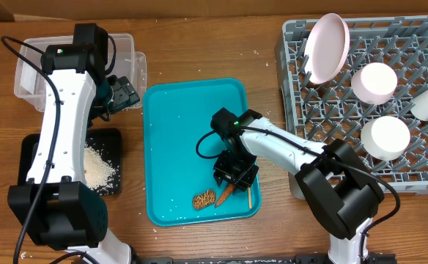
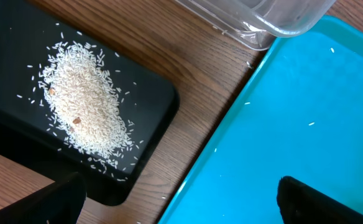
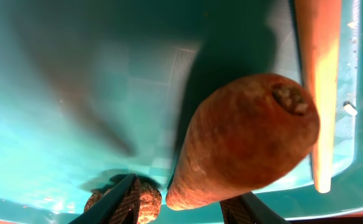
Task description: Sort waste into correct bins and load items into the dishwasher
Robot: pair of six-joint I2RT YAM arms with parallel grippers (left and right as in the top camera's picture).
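An orange carrot (image 1: 226, 193) lies at the front right of the teal tray (image 1: 170, 147), beside a brown cookie (image 1: 204, 199) and a thin wooden stick (image 1: 248, 196). My right gripper (image 1: 233, 178) is down over the carrot. In the right wrist view its jaws (image 3: 184, 190) are open around the thin end of the carrot (image 3: 243, 137), with a small gap on the left; the cookie (image 3: 147, 202) sits behind the left finger and the stick (image 3: 321, 93) is at the right. My left gripper (image 1: 122, 94) is open and empty (image 2: 178, 199) over the table, left of the teal tray.
A black tray (image 1: 31, 147) holding spilled rice (image 1: 100, 165) sits at the left, also in the left wrist view (image 2: 82, 99). A clear plastic container (image 1: 126, 44) stands behind it. A grey dish rack (image 1: 294, 66) at the right holds a pink plate (image 1: 327, 48) and three cups.
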